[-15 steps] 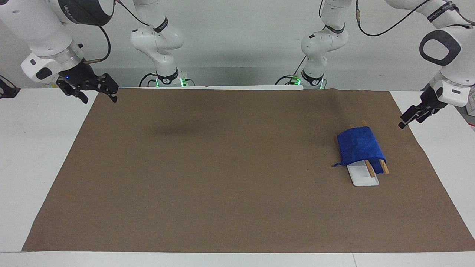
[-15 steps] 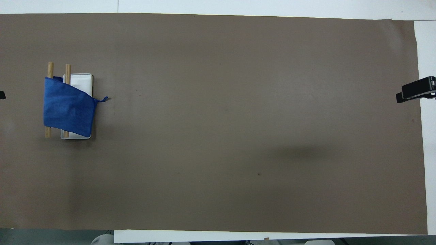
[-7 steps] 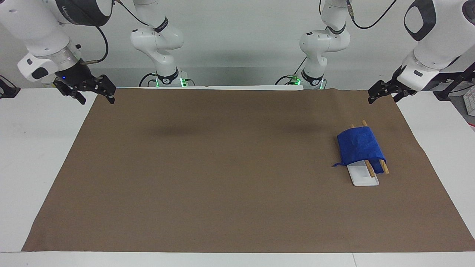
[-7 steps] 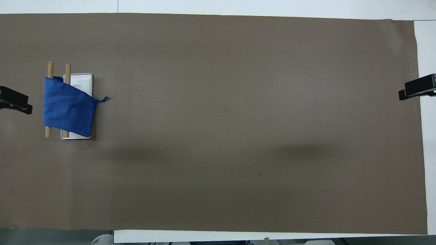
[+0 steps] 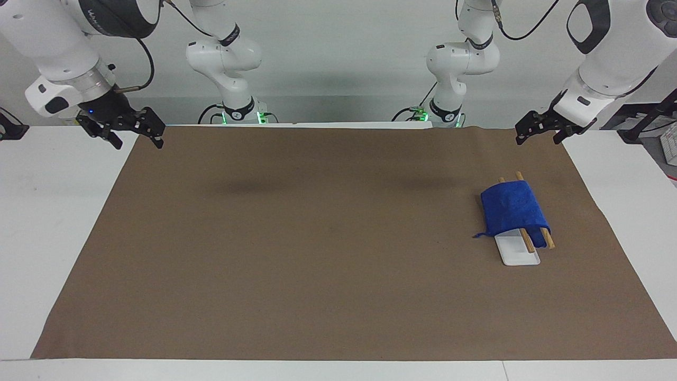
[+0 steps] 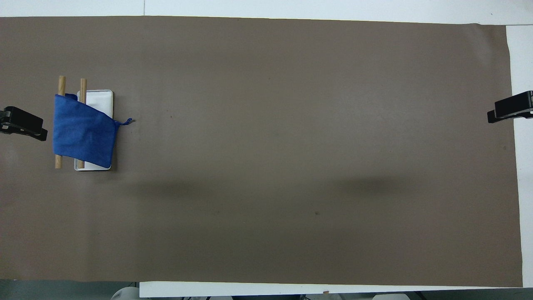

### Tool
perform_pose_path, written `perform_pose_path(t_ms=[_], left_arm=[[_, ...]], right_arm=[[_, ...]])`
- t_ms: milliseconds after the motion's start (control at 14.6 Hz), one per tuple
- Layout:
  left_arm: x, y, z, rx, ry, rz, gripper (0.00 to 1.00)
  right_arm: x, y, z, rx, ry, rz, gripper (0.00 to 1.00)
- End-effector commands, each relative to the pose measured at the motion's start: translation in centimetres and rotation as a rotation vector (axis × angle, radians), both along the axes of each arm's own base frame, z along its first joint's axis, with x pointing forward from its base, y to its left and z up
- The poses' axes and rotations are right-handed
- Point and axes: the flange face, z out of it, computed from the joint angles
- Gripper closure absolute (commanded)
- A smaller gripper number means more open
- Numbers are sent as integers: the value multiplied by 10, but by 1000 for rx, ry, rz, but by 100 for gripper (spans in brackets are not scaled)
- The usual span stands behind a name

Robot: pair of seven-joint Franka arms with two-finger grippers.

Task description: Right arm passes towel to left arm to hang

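Blue towel (image 5: 513, 214) lies draped on two wooden rods (image 5: 547, 238), just below the wide-open, empty left claw (image 5: 538, 130); the right claw (image 5: 124, 127), also wide and empty, is well apart.

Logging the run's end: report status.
Left gripper and right gripper open, empty, raised at table's ends. Towel draped over wooden rods. Nothing in the way.

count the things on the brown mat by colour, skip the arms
blue: 1, the towel
wood: 2, the rods under the towel
white: 1, the tray beneath the rods
total: 4
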Motion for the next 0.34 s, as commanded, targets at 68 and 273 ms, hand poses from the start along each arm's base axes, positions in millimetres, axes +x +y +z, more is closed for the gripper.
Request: perform_pose_path(t_ms=[68,273], left_arm=[[-14,-3,8,-6,1,-1,0],[-14,-8,7,-19,4,-7,0]], right_arm=[[-6,-3,-1,-6,-2,-21,0],[-7,1,0,-3,0,-10,0]])
